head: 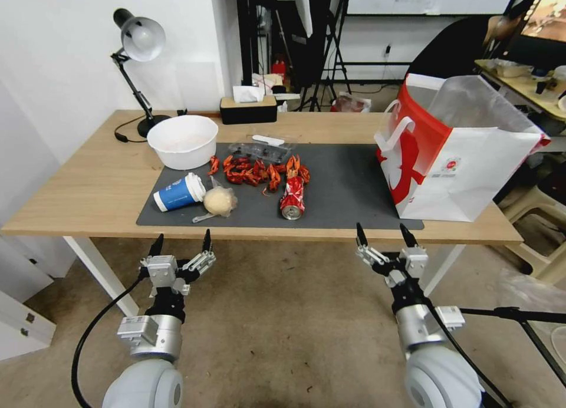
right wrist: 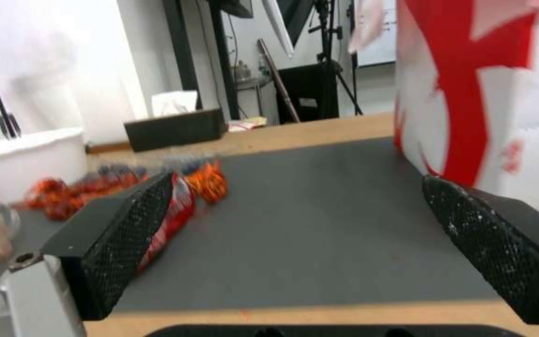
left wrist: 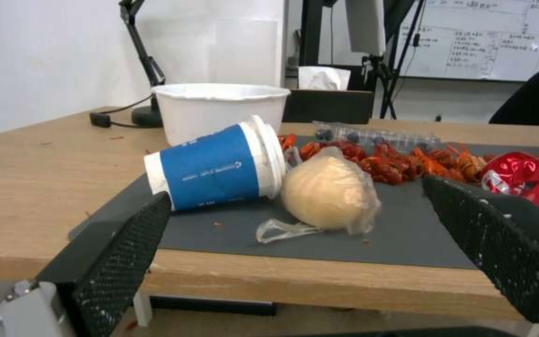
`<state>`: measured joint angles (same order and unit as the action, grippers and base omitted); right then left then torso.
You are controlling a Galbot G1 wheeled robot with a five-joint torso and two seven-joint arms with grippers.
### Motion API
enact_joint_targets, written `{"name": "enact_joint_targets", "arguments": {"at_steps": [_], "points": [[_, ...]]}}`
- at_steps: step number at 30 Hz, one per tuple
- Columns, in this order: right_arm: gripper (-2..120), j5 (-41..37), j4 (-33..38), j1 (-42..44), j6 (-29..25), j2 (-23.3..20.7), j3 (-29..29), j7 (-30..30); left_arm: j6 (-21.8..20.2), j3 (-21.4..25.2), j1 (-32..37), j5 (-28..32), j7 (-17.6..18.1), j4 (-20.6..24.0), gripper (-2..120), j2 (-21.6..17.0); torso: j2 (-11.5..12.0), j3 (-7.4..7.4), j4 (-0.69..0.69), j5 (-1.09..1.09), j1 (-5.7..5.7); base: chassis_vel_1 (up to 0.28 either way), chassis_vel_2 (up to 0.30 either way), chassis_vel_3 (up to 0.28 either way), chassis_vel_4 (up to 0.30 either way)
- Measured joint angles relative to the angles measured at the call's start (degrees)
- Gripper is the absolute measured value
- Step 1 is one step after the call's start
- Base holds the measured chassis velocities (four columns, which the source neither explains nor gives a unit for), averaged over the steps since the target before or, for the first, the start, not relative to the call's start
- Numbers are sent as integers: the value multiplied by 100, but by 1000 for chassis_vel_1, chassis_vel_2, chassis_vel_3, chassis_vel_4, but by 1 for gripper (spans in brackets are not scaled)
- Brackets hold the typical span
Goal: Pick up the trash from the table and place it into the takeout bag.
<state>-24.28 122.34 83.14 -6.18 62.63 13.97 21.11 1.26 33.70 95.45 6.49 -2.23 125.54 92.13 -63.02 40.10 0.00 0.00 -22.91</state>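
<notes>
Hovering both arms just short of the near edge of the long light-wood tabletop (head: pixel 88 178), nothing picked yet. My left end effector (head: pixel 181 244) is spread wide and empty, facing the blue paper cup with white lid (head: pixel 178 191); my right end effector (head: pixel 382 235) is likewise spread and empty, between the crushed red can (head: pixel 293 197) and the large boxy white-and-red paper takeout bag (head: pixel 466 160).

All trash sits on the dark grey rectangular mat (head: pixel 348 190); the bag stands upright at the mat's right end, mouth open.

Handling, my guess:
- Blue cup lies on its side, probably light, may roll; take it across the sleeve mid-body, not the lid.
- Beige plastic-wrapped wad (head: pixel 219 201) touches the cup's lid end; soft, film slippery, so pinch the bulk, not the loose tail.
- Can: stiff, light, dented, grip across its width.
- White round plastic bowl (head: pixel 183 140) straddles the mat's back-left corner; thin wall, pinch the rim.
- Clear plastic tray (head: pixel 263 147) behind the pile: flimsy, see-through, edge grip.
- Red loose crayfish shells (head: pixel 259 170): brittle, spiky, small pieces, hardest to hold.

Counts: one cup, one wad, one can, one bowl, one tray, one bag; shells too many and tangled to count.
</notes>
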Motion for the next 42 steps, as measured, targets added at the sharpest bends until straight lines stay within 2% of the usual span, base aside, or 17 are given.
{"name": "enact_joint_targets", "arguments": {"at_steps": [7, 13, 15, 21, 26, 34, 37, 42], "points": [[99, -222, -126, -893, 640, -72, -576, 263, 1, 3, 19, -34, 1, 1, 100, 0, 0, 1, 0, 0, -1, 0, 0, 0, 0], [99, -583, -607, -2216, 1378, -150, -1470, 525, 12, 0, 28, -100, 1, -28, 100, 0, 0, 1, 1, -1, -2, 0, 0, 0, 0], [99, -640, -650, -2322, 1446, -149, -1560, 557, 13, 0, 28, -104, 1, -31, 100, 0, 0, 1, 1, -1, -2, 0, 0, 0, 0], [99, -1120, -1009, -3005, 2224, -51, -2258, 925, 44, 20, 38, -117, 5, -54, 100, 0, 0, 0, 0, 0, -1, 0, 0, 0, 0], [99, -1260, -1226, -3323, 2515, 71, -2527, 1136, 81, 34, 49, -117, 10, -81, 100, 0, 0, 0, 0, -1, -1, 0, 0, 0, 0], [83, -1276, -1581, -3569, 2724, 283, -2723, 1368, 127, 42, 55, -117, 19, -127, 100, 0, 0, 0, 0, -1, -1, 0, 0, 0, 0], [71, -1335, -1635, -3558, 2832, 328, -2734, 1468, 138, 42, 47, -117, 21, -146, 100, 0, 0, 0, -1, 0, -1, 0, 0, 0, 0], [60, -1342, -1682, -3547, 2843, 381, -2723, 1521, 158, 36, 42, -126, 23, -179, 100, 0, 0, 0, 0, 0, 0, 0, 0, 0, 0]]}}
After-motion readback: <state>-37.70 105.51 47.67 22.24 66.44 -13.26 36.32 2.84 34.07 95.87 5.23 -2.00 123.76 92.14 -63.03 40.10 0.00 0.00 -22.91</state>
